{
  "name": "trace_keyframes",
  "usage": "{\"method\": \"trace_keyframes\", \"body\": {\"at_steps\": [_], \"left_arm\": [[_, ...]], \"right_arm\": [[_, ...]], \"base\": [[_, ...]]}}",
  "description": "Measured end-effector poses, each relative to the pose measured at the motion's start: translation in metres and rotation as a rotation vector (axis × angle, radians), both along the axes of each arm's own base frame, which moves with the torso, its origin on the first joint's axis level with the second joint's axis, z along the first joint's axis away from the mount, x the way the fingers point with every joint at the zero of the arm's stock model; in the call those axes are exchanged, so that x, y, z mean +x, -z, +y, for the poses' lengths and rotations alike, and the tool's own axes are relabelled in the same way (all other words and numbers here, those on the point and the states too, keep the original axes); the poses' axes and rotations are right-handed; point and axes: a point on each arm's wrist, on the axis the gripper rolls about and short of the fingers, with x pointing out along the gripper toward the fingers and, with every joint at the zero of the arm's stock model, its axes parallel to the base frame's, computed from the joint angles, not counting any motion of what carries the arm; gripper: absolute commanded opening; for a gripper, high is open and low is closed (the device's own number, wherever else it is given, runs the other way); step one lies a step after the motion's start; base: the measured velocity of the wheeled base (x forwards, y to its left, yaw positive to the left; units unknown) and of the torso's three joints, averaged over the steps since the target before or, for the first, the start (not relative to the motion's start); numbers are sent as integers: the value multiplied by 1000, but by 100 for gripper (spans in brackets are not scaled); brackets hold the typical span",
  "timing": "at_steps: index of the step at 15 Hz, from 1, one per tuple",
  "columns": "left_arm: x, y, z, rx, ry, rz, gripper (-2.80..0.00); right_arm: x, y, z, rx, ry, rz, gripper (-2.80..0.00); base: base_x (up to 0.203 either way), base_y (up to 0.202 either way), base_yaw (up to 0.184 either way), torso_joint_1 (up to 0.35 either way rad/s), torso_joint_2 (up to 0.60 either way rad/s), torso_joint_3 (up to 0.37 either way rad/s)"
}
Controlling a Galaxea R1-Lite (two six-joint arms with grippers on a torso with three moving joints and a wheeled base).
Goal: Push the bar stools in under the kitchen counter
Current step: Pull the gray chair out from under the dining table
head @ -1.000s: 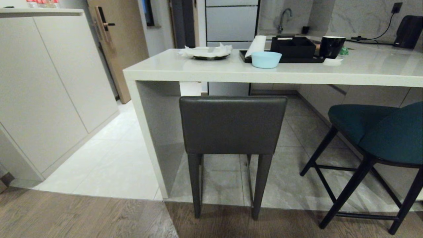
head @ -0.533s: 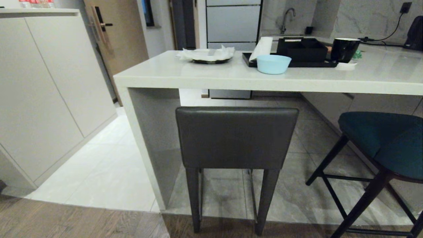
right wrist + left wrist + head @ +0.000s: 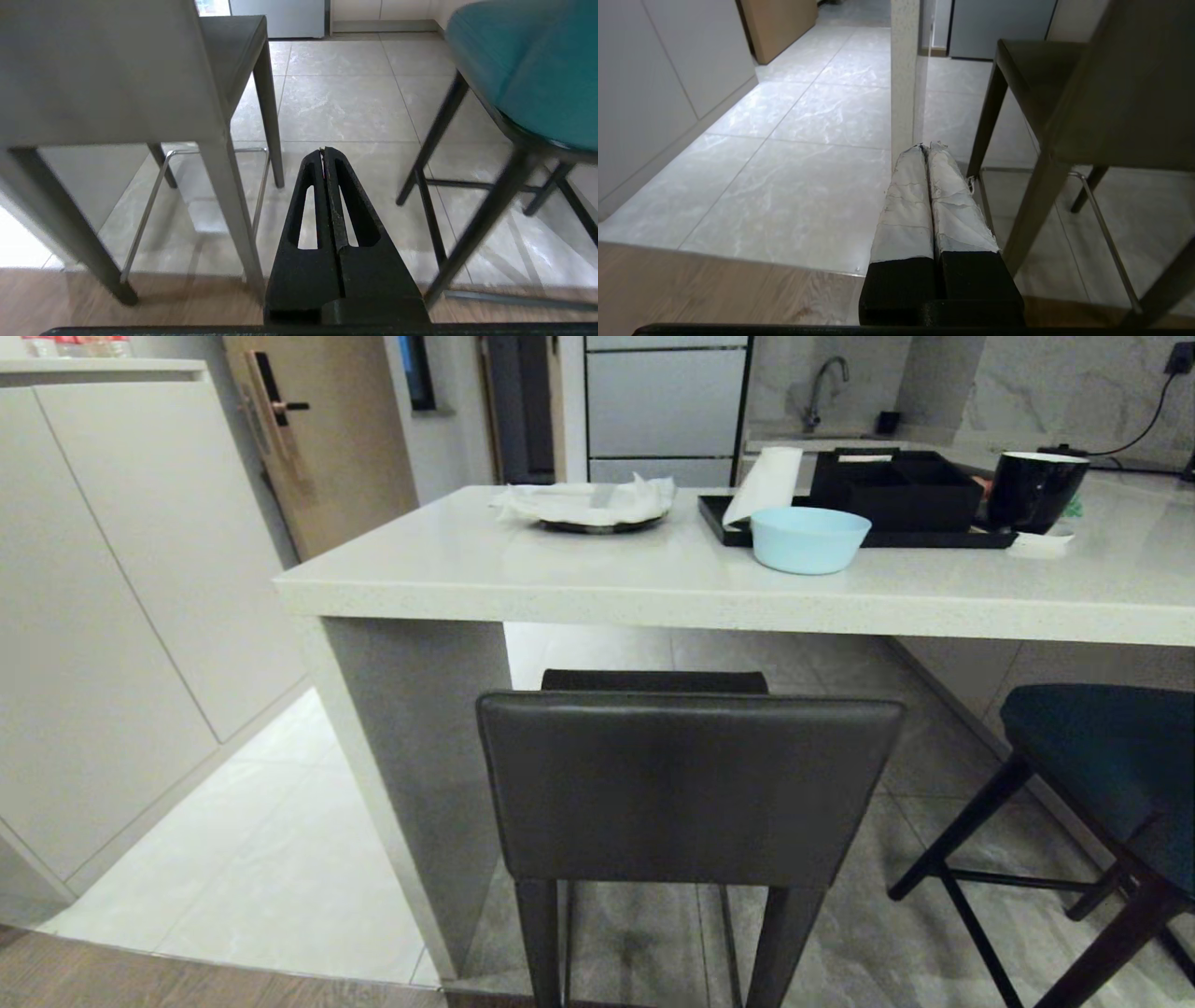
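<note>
The boxy dark grey bar stool (image 3: 686, 784) stands straight ahead with its low back toward me and its seat partly under the kitchen counter (image 3: 579, 583). The rounded teal bar stool (image 3: 1111, 761) stands to its right, out from the counter. Neither arm shows in the head view. My left gripper (image 3: 924, 147) is shut and empty, low over the floor, left of the grey stool's legs (image 3: 1034, 212). My right gripper (image 3: 323, 150) is shut and empty, pointing into the gap between the grey stool (image 3: 112, 70) and the teal stool (image 3: 528, 60).
On the counter are a light blue bowl (image 3: 808, 539), a black tray (image 3: 878, 509), a paper roll (image 3: 764, 483), a black mug (image 3: 1034, 490) and a plate with paper (image 3: 590, 506). A tall beige cabinet (image 3: 112, 579) stands at the left. The counter's white panel leg (image 3: 411, 784) is left of the grey stool.
The whole view has closed in on the counter and the grey stool, which now looms larger and lower; the teal stool has slid toward the right edge. The stools themselves have not shifted.
</note>
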Motion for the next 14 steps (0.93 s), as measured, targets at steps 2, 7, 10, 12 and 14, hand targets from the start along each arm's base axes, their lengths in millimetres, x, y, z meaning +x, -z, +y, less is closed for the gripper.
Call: {"method": "trace_keyframes", "body": {"at_steps": [2,7,10,12,14], "left_arm": [[0,0,0,2,0,0,-280],[0,1,-1,78,25,11,-280],[0,0,-2,212,76,-6,-280],[-6,-22,-3,176,130,-68,-280],[-9,-57,-5,137,220,-104,-280]], "right_arm": [[0,0,0,0,-1,0,-280],[0,0,0,-7,-4,2,-280],[-3,-8,0,-14,-10,-20,-280],[-7,-33,0,-5,-14,-63,-280],[-5,-73,0,14,-17,-85,-280]], "base": [[26,0,1,5,0,1],[0,0,0,0,0,0],[0,0,0,0,0,0],[0,0,0,0,0,0],[0,0,0,0,0,0]]}}
